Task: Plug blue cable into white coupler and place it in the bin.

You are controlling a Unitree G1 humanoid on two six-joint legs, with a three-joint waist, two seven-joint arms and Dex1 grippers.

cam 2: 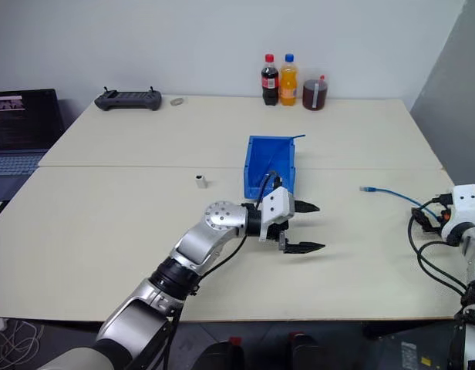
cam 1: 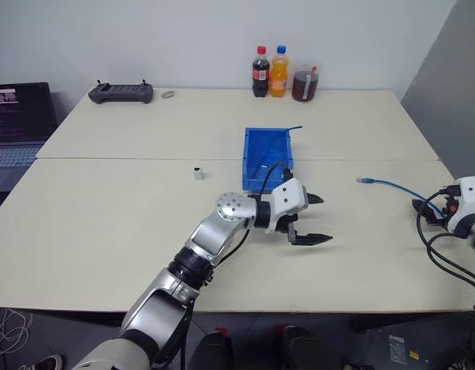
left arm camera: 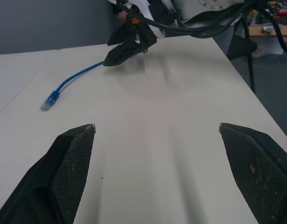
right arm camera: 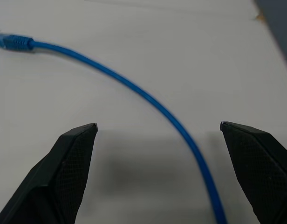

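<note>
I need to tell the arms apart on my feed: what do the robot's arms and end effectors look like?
The left arm is silver-grey metal with round joint housings and a black band, ending in a white wrist block. A black cable loops over that wrist. The left end effector has two black pointed fingers with textured pads. The right end effector is black too, behind a white block with looping black cables.

Thin light-blue cable (cam 1: 395, 186) lies loose on the worktop far right, plug end pointing toward the bin (cam 1: 266, 159), well apart from it. Bin bright blue, open-topped, upright mid-worktop. Tiny white coupler (cam 1: 198, 173) stands alone left of the bin.
</note>
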